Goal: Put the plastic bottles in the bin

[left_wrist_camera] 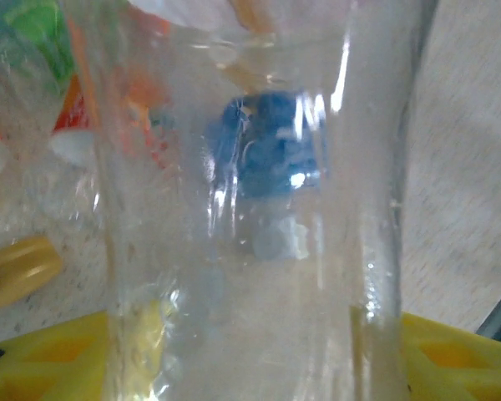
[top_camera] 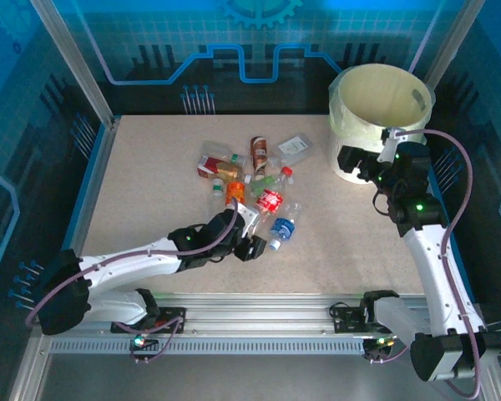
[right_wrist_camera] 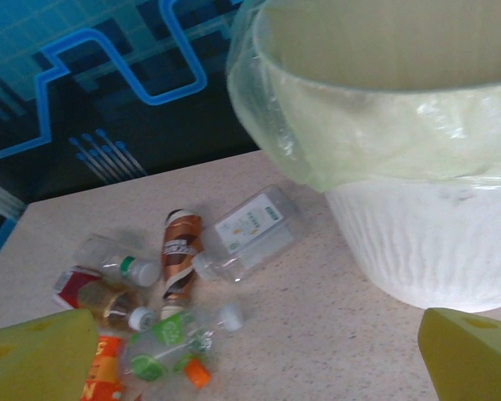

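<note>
Left end effector (top_camera: 255, 245) is clenched on a clear bottle (left_wrist_camera: 250, 251) at the near edge of the bottle pile (top_camera: 250, 180), which lies on the tabletop (top_camera: 150, 192) left of the bin (top_camera: 351, 125). Right end effector (top_camera: 361, 163) hangs released, jaws wide, just beside the bin's near wall.

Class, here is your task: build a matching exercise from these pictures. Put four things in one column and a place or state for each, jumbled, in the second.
Column one
1. bin
2. brown-labelled bottle
3. left gripper
4. right gripper

Column two
A. open, holding nothing
B. lying on its side on the table
C. upright at the far right corner
D. closed on a clear bottle

Pairs: 1-C, 2-B, 3-D, 4-A
</note>
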